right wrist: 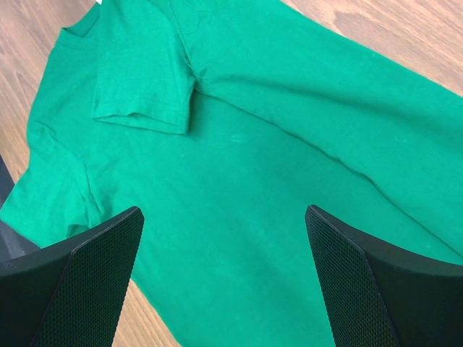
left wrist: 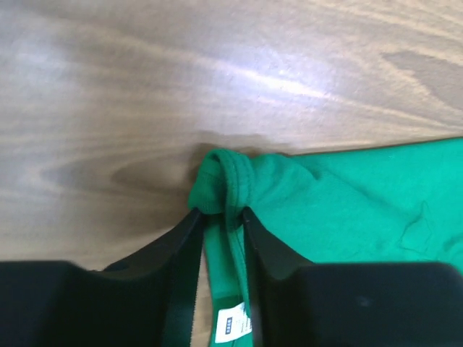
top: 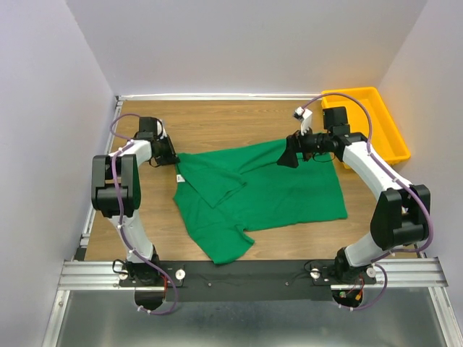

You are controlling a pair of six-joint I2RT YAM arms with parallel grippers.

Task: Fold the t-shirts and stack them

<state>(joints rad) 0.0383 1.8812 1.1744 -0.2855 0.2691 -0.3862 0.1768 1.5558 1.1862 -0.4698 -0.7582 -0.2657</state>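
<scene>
On smooth woodgrain table, rumpled green t-shirt, ribbed collar

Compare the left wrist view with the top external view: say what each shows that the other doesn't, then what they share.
Left wrist only: a close view of the left gripper's fingers pinched shut on the ribbed collar of the green t-shirt. Top external only: the yellow bin, the right gripper at the shirt's far edge, and the garment's whole spread. Both: the left gripper, the t-shirt and the wooden table.

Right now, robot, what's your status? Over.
Left gripper shut on green t-shirt collar. Right gripper open, over it. Yellow bin aside, nothing blocking.
</scene>
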